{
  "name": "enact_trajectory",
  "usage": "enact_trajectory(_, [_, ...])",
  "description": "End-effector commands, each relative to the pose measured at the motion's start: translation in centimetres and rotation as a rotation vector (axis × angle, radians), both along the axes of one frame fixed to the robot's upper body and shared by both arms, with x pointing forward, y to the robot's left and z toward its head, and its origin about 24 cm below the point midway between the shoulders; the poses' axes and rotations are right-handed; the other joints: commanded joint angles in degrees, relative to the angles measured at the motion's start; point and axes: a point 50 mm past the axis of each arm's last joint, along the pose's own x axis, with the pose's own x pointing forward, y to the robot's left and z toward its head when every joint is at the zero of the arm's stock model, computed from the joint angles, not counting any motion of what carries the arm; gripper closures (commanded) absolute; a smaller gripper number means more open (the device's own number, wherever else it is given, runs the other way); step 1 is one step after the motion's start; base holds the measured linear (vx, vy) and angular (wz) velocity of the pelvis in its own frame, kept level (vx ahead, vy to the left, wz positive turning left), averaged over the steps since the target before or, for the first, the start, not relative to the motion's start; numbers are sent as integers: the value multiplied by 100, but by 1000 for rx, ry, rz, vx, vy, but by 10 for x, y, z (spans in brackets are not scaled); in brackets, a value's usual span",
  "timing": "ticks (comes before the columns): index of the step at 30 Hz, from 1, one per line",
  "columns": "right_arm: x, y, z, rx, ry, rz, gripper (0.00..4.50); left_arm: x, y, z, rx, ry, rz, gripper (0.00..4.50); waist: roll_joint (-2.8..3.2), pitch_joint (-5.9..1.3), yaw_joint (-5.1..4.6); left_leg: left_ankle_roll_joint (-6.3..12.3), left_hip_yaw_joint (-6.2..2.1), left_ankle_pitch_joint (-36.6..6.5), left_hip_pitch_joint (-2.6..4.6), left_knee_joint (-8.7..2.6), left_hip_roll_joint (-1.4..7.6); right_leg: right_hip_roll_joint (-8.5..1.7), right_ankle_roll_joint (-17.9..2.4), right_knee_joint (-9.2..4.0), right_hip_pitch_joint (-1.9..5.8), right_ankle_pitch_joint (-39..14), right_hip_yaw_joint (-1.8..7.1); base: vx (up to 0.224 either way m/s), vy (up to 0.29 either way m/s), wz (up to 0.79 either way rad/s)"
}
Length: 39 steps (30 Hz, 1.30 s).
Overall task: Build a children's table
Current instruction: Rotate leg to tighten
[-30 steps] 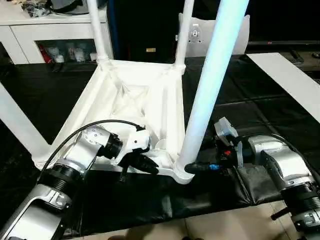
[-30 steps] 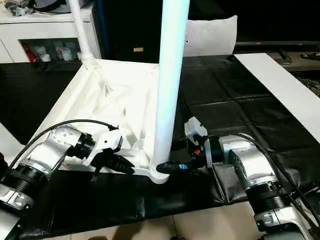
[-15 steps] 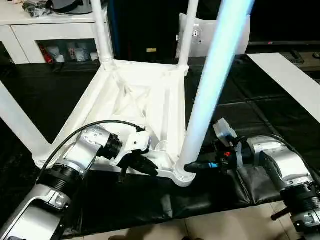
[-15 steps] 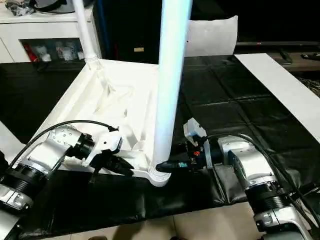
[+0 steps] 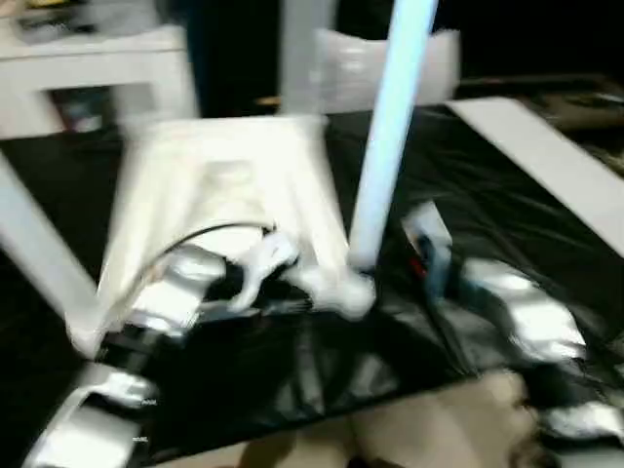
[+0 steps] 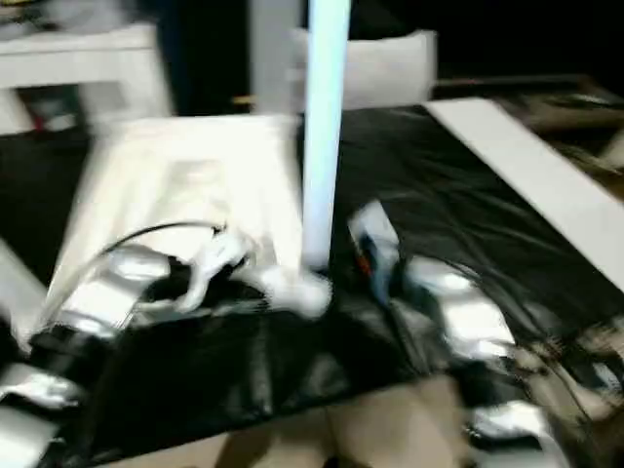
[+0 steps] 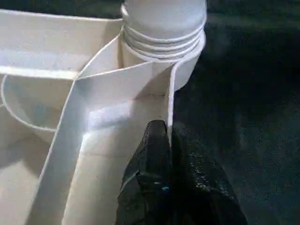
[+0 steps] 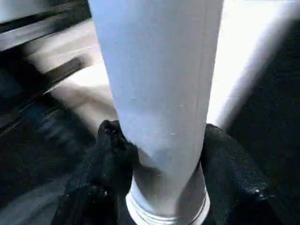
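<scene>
While the white tabletop (image 5: 224,185) lies underside-up on the black mat (image 5: 487,214), legs already stand in its corner sockets: at least 3 are visible, including 1 at the near corner (image 7: 164,28), so the build looks close to finished, with seating that near leg (image 5: 390,127) seemingly the step in hand. The left gripper (image 7: 166,140) is pinched shut on the tabletop's thin rim beside that socket. The right gripper (image 8: 159,140) clasps the leg's lower end between both fingers.

left pincer (image 7: 168,136) pinched, right pincer (image 8: 159,140) clamped
</scene>
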Motion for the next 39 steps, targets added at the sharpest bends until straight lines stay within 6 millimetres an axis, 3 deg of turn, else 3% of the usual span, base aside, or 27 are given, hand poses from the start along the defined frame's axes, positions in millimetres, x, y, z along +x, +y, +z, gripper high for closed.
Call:
enact_trajectory(1, [3,19,-10,-43,47,-67,258,4,-33,26,-106,-101,-12,450,-12,-392,-27,283,142,-1421,-100,-265,-241,-119,592,-746,426,-3568,-72,0,0,0])
enact_trajectory(2, [5,23,-9,-39,49,-100,258,6,-36,27,-108,-117,26,450,55,-400,-87,352,90,-1577,-79,-309,-143,-141,570,-768,493,-3384,-126,0,0,0])
enact_trajectory(3, [7,26,-9,-31,48,-134,258,8,-39,28,-108,-134,63,450,127,-396,-129,409,15,-1809,-69,-410,34,-196,426,-691,578,-2993,-86,0,0,0])
enact_trajectory(4, [8,29,-8,-20,40,-145,258,10,-42,29,-109,-147,89,450,145,-390,-132,439,-9,-1976,-43,-475,125,-212,311,-637,590,-2769,-36,0,0,0])
enact_trajectory(5, [8,31,-7,-15,25,-135,258,10,-44,30,-113,-158,102,450,113,-379,-151,437,-18,-2174,-17,-525,162,-238,140,-552,580,-2481,49,0,0,0])
enact_trajectory(6, [8,31,-7,-15,25,-135,258,10,-44,30,-113,-158,102,450,64,-378,-142,368,60,-2074,55,-432,-7,-268,78,-650,502,-2714,31,0,0,0])
enact_trajectory(7, [7,33,-5,4,-13,-111,203,10,-48,31,-119,-170,109,450,5,-395,-121,374,108,-1700,21,-376,-150,-278,58,-675,495,-2908,11,0,0,0])
enact_trajectory(11, [6,28,-2,33,-37,-132,180,7,-49,31,-110,-181,87,450,8,-439,-55,444,101,-873,-105,-417,-107,-274,-242,-499,530,-2283,145,0,0,0])
enact_trajectory(13, [5,25,-1,44,-49,-129,180,7,-47,31,-103,-183,79,450,-13,-457,-44,509,109,-648,-103,-412,-112,-249,-428,-395,508,-2049,225,0,0,0])
enact_trajectory(14, [5,23,0,50,-51,-128,150,6,-46,31,-102,-182,69,450,-21,-471,-38,537,112,-553,-121,-402,-122,-253,-459,-373,520,-1966,243,0,0,0])
enact_trajectory(17, [0,15,3,70,-67,-66,141,4,-41,29,-95,-179,23,450,-27,-498,44,727,122,-124,-177,-364,-120,-246,-670,-239,518,-1375,305,0,0,0])
enact_trajectory(18, [-4,6,4,55,-72,-3,131,2,-37,28,-89,-173,-25,450,3,-524,83,772,133,30,-181,-340,-133,-242,-739,-196,517,-1174,321,0,0,0])
enact_trajectory(20, [-6,2,4,45,-75,29,116,1,-35,27,-87,-165,-48,450,-35,-504,136,845,153,39,-195,-325,-149,-219,-751,-189,496,-1133,336,0,0,0])
enact_trajectory(21, [-12,-7,5,17,-78,126,101,-1,-30,25,-78,-154,-101,450,-27,-494,169,847,161,-62,-195,-329,-146,-208,-701,-212,501,-1321,326,0,0,0])
enact_trajectory(29, [-29,-39,17,-34,-18,422,42,-16,-11,21,-64,-73,-393,450,-6,-410,355,614,190,-936,-53,-388,-124,-191,-303,-415,395,-2591,349,0,0,0])
enact_trajectory(33, [-31,-46,17,-79,15,486,4,-19,-3,20,-32,-48,-469,450,-18,-428,435,548,185,-827,-56,-389,-98,-196,-371,-375,396,-2441,372,0,0,0])
enact_trajectory(37, [-33,-46,19,-110,-14,552,4,-24,4,20,1,-14,-547,450,-12,-438,496,512,185,-773,-74,-393,-95,-212,-392,-346,404,-2408,382,0,0,0])
enact_trajectory(39, [-37,-44,17,-85,9,605,4,-24,7,19,16,-9,-575,450,-57,-443,512,522,184,-734,-94,-392,-102,-203,-359,-327,420,-2399,379,0,0,0])
